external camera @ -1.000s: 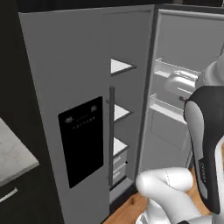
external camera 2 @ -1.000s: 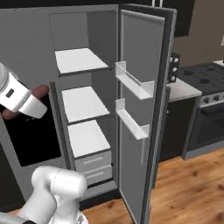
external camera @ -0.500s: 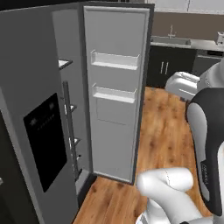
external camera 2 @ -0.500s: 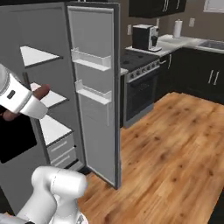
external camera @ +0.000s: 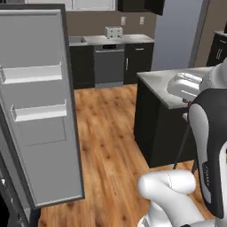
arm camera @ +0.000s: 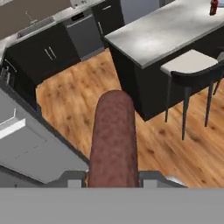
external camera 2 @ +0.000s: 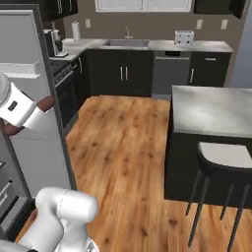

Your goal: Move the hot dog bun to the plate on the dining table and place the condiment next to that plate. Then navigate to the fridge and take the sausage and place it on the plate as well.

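Note:
My gripper (arm camera: 113, 177) is shut on the sausage (arm camera: 113, 140), a dark red-brown cylinder that sticks out from between the jaws. In the right base view one end of the sausage (external camera 2: 47, 103) shows beside my white wrist at the left edge. The dining table (arm camera: 175, 26) with its marble top on a black base (external camera: 164, 95) (external camera 2: 216, 110) stands ahead to the right. The condiment (arm camera: 213, 6), a small dark red bottle, stands on the table's far end. The fridge door (external camera: 40, 111) hangs open on the left. The plate and the hot dog bun are out of view.
A black stool with a pale seat (external camera 2: 224, 157) (arm camera: 192, 65) stands against the island's near side. Along the back wall runs a counter with a toaster (external camera: 114, 32) (external camera 2: 183, 37), dark cabinets and a dishwasher (external camera 2: 66, 81). Wooden floor (external camera 2: 123, 147) lies open between fridge and island.
The whole picture has swung: the base turned away from the fridge's shelves toward the kitchen and the island. The sausage stays in the shut gripper.

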